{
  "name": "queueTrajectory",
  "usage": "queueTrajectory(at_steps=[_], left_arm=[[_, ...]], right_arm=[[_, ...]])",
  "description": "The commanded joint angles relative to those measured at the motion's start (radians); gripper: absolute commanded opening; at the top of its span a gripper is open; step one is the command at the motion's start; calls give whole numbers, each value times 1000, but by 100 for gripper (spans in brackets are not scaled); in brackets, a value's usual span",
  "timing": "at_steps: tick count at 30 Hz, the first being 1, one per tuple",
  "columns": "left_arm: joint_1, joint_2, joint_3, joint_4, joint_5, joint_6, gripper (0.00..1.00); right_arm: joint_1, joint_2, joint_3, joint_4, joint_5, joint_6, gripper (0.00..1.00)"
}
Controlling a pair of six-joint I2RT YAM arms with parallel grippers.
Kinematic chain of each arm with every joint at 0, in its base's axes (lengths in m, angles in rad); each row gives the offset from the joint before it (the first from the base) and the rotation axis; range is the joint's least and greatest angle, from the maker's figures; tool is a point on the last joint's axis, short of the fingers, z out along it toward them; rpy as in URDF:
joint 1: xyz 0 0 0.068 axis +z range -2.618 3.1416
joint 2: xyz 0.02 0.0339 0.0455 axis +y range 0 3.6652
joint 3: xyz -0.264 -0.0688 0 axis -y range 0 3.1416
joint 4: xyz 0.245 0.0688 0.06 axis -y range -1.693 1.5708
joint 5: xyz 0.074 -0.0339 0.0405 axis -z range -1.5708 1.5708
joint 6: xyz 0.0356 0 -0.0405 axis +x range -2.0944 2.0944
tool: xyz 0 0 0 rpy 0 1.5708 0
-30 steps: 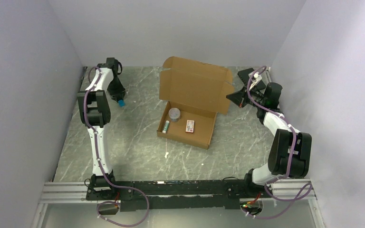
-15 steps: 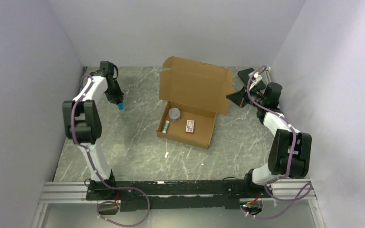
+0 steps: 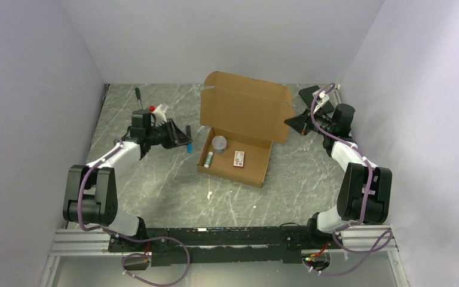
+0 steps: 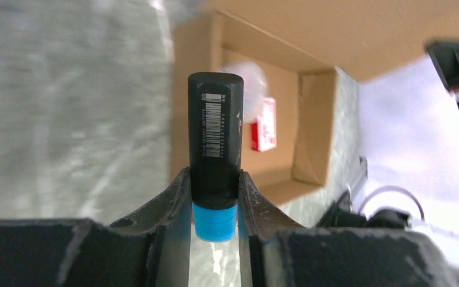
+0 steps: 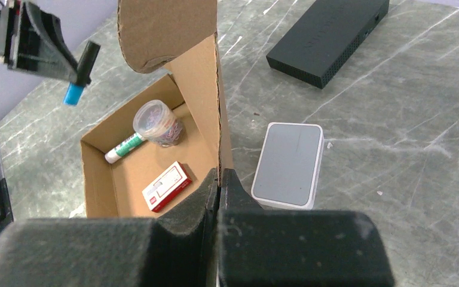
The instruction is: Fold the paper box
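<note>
The paper box [image 3: 239, 134] sits at the middle of the bench [image 3: 173, 191]. Its tray is open and its lid stands up along the tray's 12 o'clock edge. In the tray lie a small jar [image 5: 157, 124], a green-and-white pen [image 5: 124, 148] and a red-and-white packet [image 5: 167, 186].

The right jaws, at about 3 o'clock from the lid, are pinched flat on the edge of the lid's side flap (no gap shows beyond the cardboard itself) and seem to prop the lid open. The left jaws hover just beside the tray at its 9 o'clock, closed on a black marker [image 4: 214, 128] near its blue cap [image 4: 215, 221], with the marker's other end pointing toward 12 o'clock.

The step in hand looks like loading rather than closing, and the lid is not yet folded. The next move calls for carrying the marker toward 3 o'clock, over the tray's wall and onto free floor inside. There the left jaws part and back out.

After that the lid can swing down toward 6 o'clock. A grey case [image 5: 288, 164] lies just beside the box, and a black slab [image 5: 329, 36] lies farther off.
</note>
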Motion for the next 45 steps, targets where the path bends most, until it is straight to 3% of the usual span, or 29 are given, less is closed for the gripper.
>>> queueTrajectory(at_steps=[1, 10, 24, 31, 36, 45], left_arm=[[-133, -95, -56, 300, 132, -82, 0], [-413, 4, -91, 485, -18, -172, 0], [-696, 298, 240, 178, -383, -19, 0], [-772, 396, 354, 81, -459, 5, 14], [-799, 439, 396, 42, -501, 3, 31], [-811, 390, 389, -2, -540, 11, 50]], right_arm=[[5, -26, 18, 38, -31, -5, 0], [7, -23, 17, 42, -36, -1, 0], [8, -24, 15, 52, -42, 7, 0], [8, -25, 14, 55, -43, 10, 0], [8, -26, 14, 58, -45, 11, 0], [8, -25, 14, 58, -45, 11, 0]])
